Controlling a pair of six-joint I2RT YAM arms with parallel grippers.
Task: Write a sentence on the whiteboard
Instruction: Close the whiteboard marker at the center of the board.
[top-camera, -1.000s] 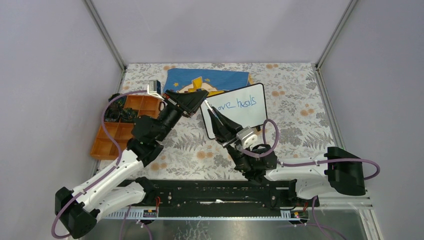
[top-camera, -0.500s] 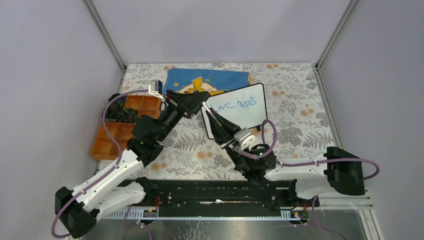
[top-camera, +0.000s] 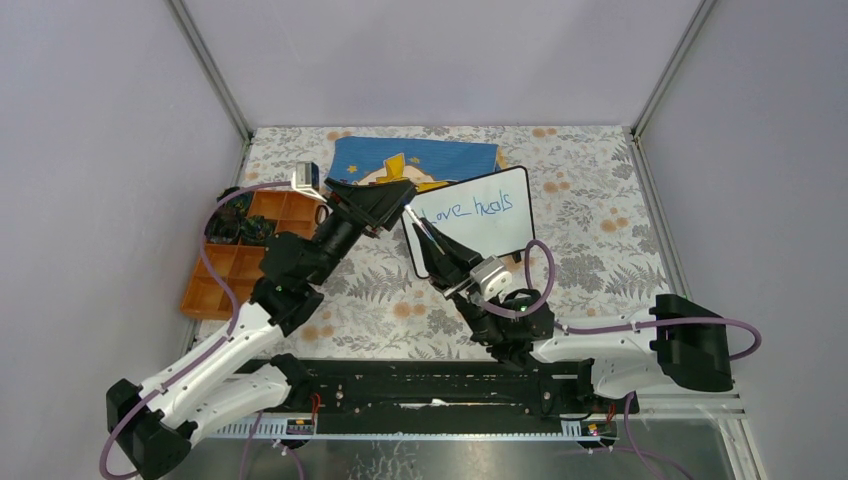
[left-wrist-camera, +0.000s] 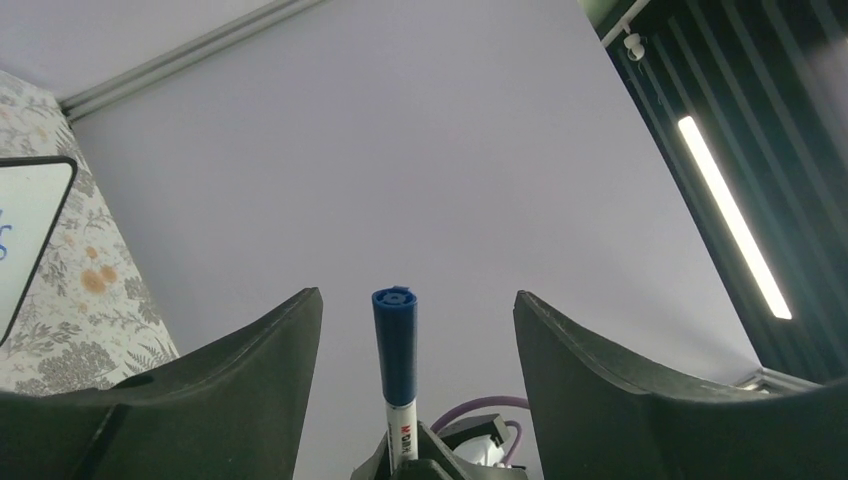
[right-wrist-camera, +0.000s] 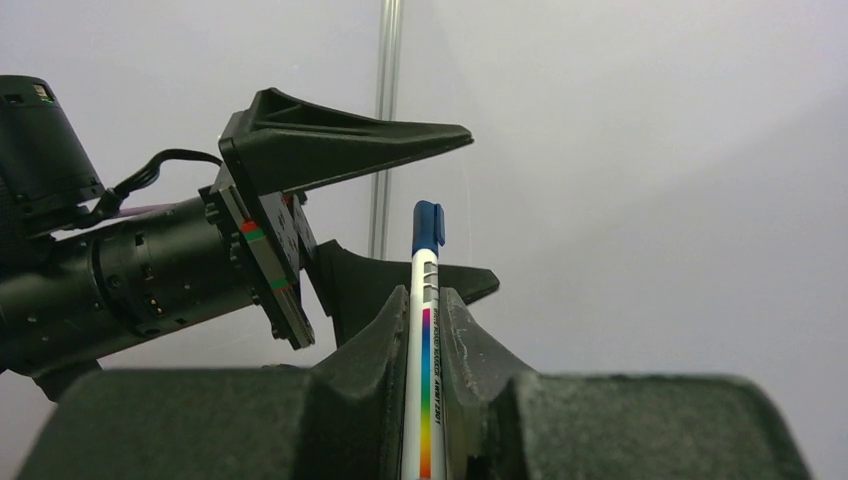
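Observation:
The whiteboard (top-camera: 487, 232) lies on the flowered table, right of centre, and its black-rimmed corner (left-wrist-camera: 30, 225) shows in the left wrist view. The sentence (top-camera: 466, 208) is blue handwriting reading "Love heals"; the right arm covers the board's lower left. My right gripper (top-camera: 437, 250) (right-wrist-camera: 425, 297) is shut on a white marker (right-wrist-camera: 425, 360) with a blue cap (right-wrist-camera: 428, 226) on its end. My left gripper (top-camera: 405, 198) (left-wrist-camera: 417, 294) is open, and the capped marker (left-wrist-camera: 396, 345) stands between its fingers (left-wrist-camera: 250, 370) without touching them.
An orange compartment tray (top-camera: 232, 268) holding dark items sits at the left edge. A blue cloth with a yellow figure (top-camera: 415, 160) lies behind the whiteboard. The enclosure walls and metal posts (top-camera: 210, 70) close in the back and sides.
My left gripper's jaws have opened wide around the marker's capped end. The right gripper and the marker have barely moved.

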